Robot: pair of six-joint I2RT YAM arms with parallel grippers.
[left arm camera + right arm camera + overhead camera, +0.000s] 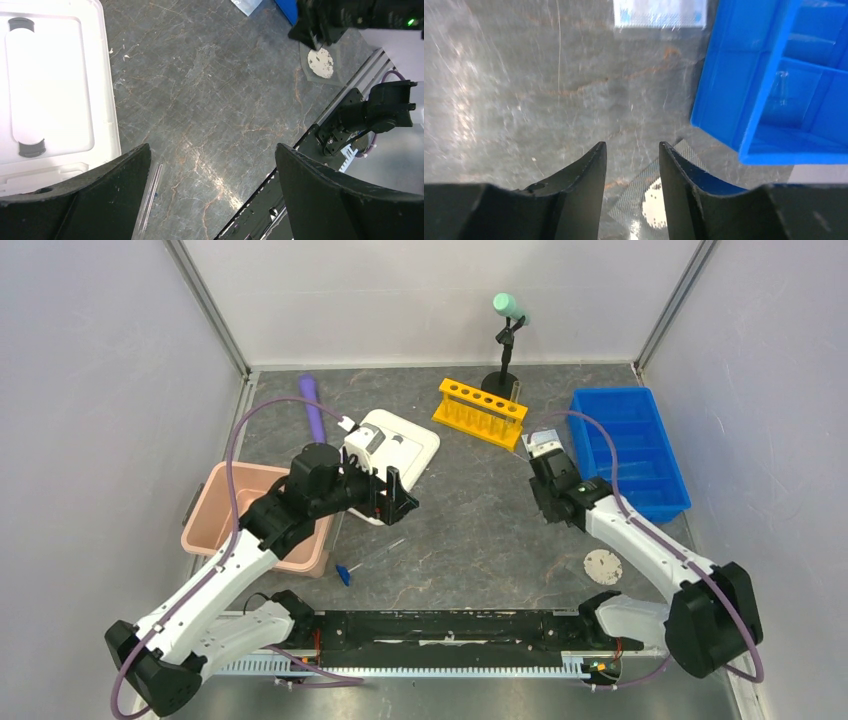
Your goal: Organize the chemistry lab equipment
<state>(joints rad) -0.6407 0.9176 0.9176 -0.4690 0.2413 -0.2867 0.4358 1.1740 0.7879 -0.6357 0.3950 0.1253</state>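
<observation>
A blue-capped tube [345, 573] lies on the table in front of the pink bin; its thin clear body [150, 200] shows beside my left finger. My left gripper [395, 498] [212, 147] hovers wide open over bare table beside it, holding nothing. A square clear packet with a round white disc [602, 566] [320, 62] [654, 202] lies at the near right. The pale blue face mask [659, 12] lies ahead, left of the blue bin. My right gripper [552, 508] [632, 145] is partly open, above the table with nothing between its fingers.
A white tray-like device [405, 445] [60, 85] sits left of centre, with a pink bin [225, 510] beside it. A yellow tube rack [480, 410], a blue divided bin [630, 450] [774, 85], a purple cylinder [312, 405] and a black stand [508, 340] stand further back.
</observation>
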